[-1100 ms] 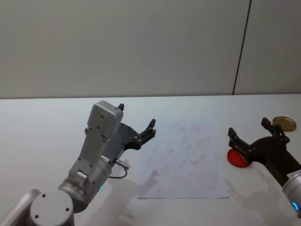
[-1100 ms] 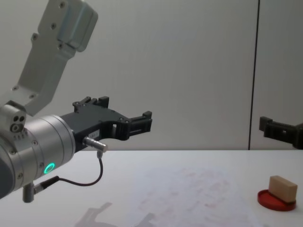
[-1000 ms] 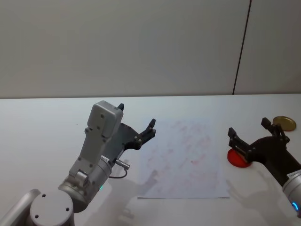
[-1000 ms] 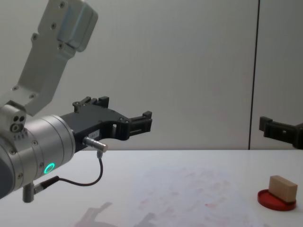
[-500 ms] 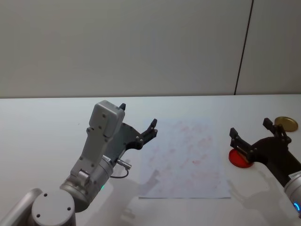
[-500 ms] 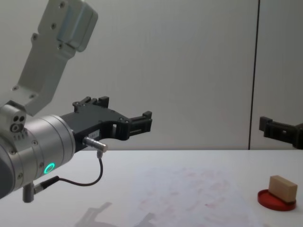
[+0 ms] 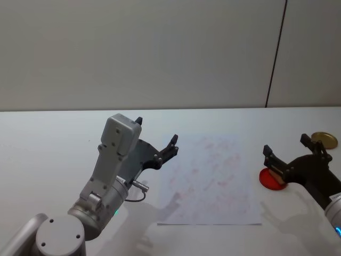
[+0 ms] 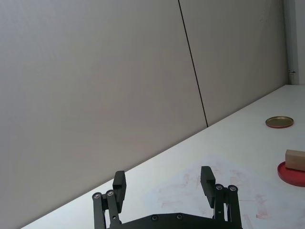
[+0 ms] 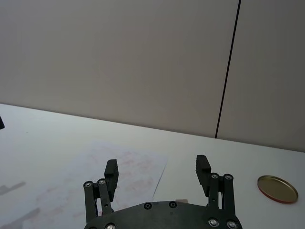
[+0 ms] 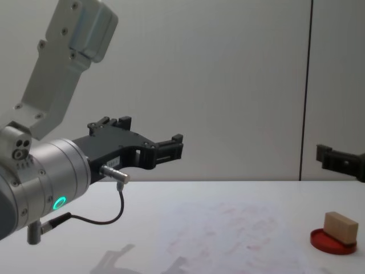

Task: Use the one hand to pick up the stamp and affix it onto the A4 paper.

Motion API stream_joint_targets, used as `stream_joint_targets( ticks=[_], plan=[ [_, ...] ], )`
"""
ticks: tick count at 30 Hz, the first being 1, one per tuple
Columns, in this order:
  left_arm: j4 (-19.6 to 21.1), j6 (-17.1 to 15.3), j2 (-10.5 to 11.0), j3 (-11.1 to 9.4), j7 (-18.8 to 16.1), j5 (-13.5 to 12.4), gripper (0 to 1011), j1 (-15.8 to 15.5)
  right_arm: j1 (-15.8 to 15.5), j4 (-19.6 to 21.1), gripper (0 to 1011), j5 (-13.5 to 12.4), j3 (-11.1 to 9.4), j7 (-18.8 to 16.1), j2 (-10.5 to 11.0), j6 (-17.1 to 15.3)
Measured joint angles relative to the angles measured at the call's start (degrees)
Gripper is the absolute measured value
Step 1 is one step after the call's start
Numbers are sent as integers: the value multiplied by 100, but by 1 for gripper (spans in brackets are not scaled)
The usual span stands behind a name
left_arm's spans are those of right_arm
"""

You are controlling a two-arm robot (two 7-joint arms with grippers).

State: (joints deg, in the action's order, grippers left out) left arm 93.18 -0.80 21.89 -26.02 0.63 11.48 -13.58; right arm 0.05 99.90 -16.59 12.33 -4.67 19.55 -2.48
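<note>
Right gripper (image 7: 286,145) spread wide, poised above the stamp (image 10: 341,226).
Best to descend straight, straddle the block on its red disc (image 10: 333,242) and pinch squarely; the A4 paper (image 7: 213,181) lies at nine o'clock, where the left gripper (image 7: 155,130) hovers spread beyond it.

Silver arm (image 10: 51,177), black left tool (image 8: 163,175)

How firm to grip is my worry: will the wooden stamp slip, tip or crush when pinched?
The stamp looks like solid wood: probably rigid and light. Its flat faces should suit the open right gripper near it, though they might slip. Lying low on the red disc, it likely won't tip.
</note>
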Motion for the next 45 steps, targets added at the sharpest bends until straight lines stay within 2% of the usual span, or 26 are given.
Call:
stream_joint_targets(
  ticks=[9,23,45],
  plan=[
    [0,0,0,0,0,0,993,0,122,-257,1001,-82,-102,-166,71,-216],
    [0,0,0,0,0,0,993,0,339,-767,1001,-356,-220,-409,110,-683],
    [0,0,0,0,0,0,993,0,703,-1379,1001,-403,-182,-638,-37,-1034]
  ],
)
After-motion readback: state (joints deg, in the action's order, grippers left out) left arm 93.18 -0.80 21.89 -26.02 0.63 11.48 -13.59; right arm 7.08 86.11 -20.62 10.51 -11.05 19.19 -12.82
